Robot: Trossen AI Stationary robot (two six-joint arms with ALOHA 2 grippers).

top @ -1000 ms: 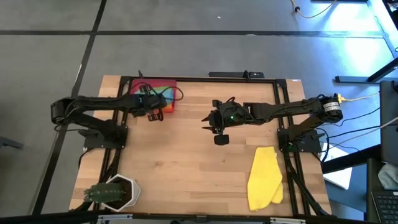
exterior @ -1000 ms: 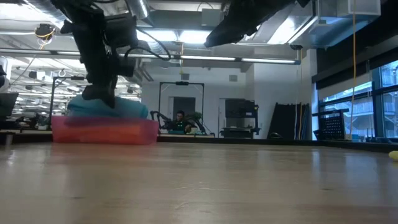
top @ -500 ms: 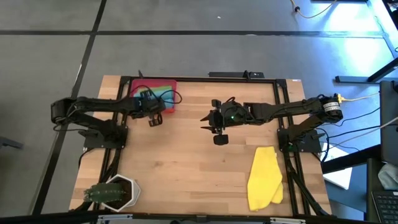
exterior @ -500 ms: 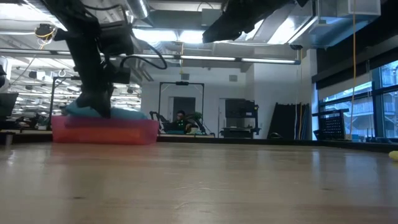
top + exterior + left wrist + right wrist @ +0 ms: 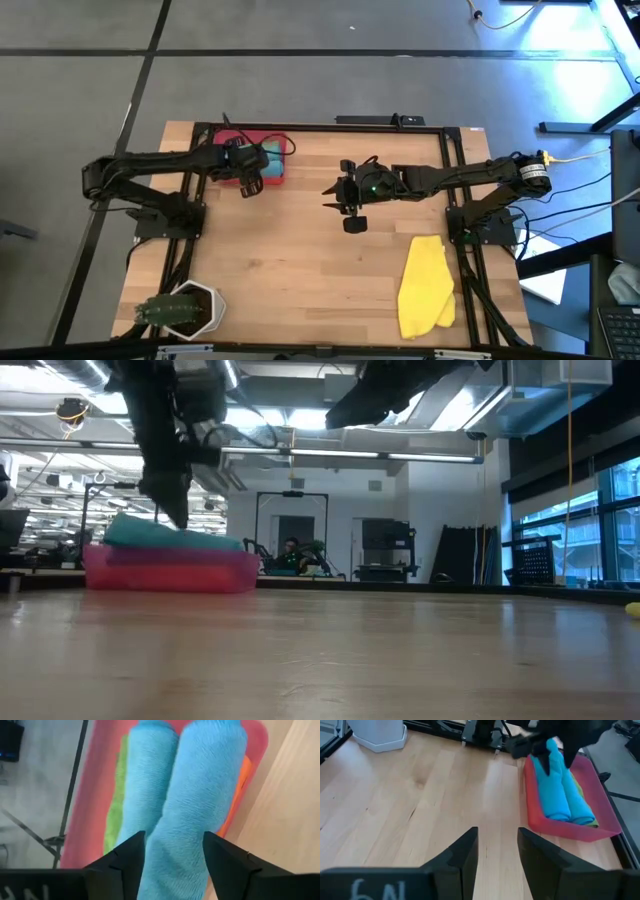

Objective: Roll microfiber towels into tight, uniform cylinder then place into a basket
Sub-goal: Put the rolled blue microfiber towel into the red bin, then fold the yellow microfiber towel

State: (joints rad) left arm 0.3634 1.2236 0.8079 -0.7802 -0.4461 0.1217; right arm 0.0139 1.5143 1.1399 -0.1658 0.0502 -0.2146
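Grey floor (image 5: 300, 60), ceiling lights (image 5: 300, 420) (bright), windows (image 5: 575, 530) at right.

Red basket (image 5: 232, 179): 1. Rolled blue towels (image 5: 200, 785) in it: 2. Green towel (image 5: 114, 815): 1. Orange towel (image 5: 239, 795): 1. Yellow towel (image 5: 427, 285) on table: 1. White pot with plant (image 5: 182, 310): 1. Robot arms: 2.

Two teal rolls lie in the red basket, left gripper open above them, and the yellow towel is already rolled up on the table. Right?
Not quite: the yellow towel lies unrolled and loosely folded on the table, as the high view shows. The two teal rolls in the red basket and the open left gripper are right.
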